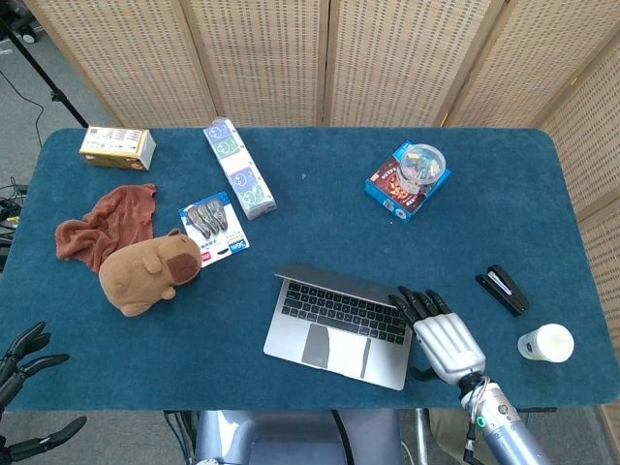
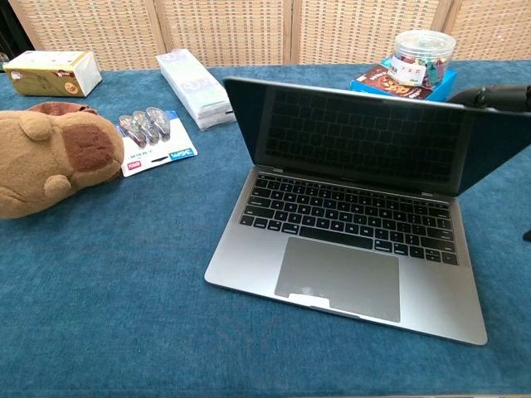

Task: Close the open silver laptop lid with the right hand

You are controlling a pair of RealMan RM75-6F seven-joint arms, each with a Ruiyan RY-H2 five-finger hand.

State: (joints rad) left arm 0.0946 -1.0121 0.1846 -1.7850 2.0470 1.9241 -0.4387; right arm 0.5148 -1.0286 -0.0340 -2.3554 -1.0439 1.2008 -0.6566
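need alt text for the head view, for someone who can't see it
Seen from above, a robot's right hand presses its fingers on the lid of a silver laptop, now partly lowered, on a blue table. A plush toy, a brown cloth, boxes, a stapler and a cup lie around it.
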